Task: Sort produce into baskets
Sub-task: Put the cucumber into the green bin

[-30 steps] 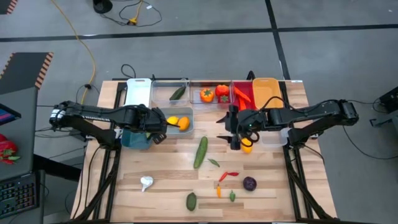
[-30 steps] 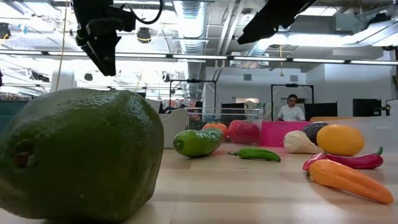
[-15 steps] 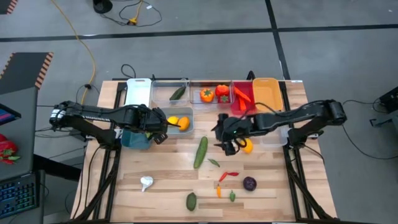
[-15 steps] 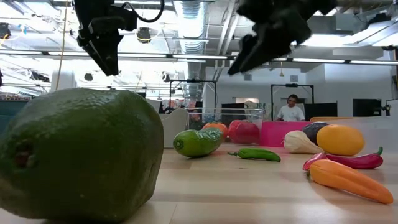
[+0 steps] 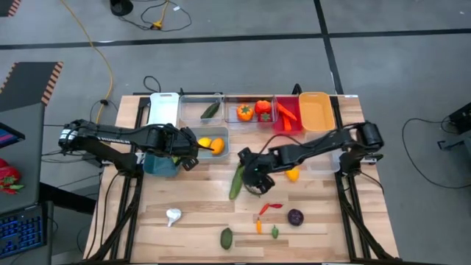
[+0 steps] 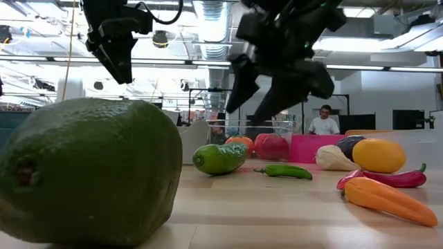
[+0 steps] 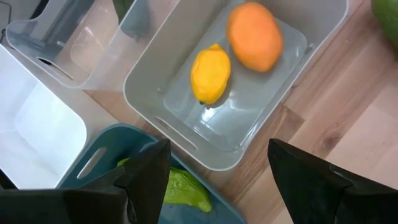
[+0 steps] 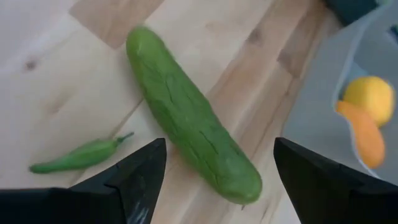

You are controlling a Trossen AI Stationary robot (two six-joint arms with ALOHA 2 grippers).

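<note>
Here the pale wooden table [image 5: 199,206] stands on a grey concrete floor, and the low view looks across it into a lit workshop where a person [image 6: 323,119] sits far behind.

Nearest the front edge lie a dark green avocado-like fruit [image 5: 227,238], a white garlic [image 5: 174,216], a purple ball [image 5: 295,217], a small orange carrot [image 5: 259,226] and a red chilli [image 5: 270,208], each with bare wood around it.

Mid-table lies the long cucumber [image 5: 237,180], its long axis running from front to back and leaning slightly, the far end tipped toward the right arm's side. A small green chilli [image 8: 78,156] lies just beside it. The right gripper [image 5: 254,179] hangs over this spot with its fingers spread apart and nothing between them; in its wrist view the cucumber passes diagonally between the two fingers. A yellow lemon [image 5: 293,174] sits close in front of the arm.

The left gripper [image 5: 188,157] waits over the near corner of the grey-blue basket [image 5: 224,149], fingers apart and empty. That basket holds a yellow lemon and an orange fruit [image 7: 210,73]; the teal basket [image 5: 158,165] beside it holds something green.

Along the far edge stand the white basket [image 5: 163,108], a clear one [image 5: 197,105] with a green piece inside, another clear one with peppers [image 5: 244,112], the red basket [image 5: 288,115] and the orange basket [image 5: 316,110].
</note>
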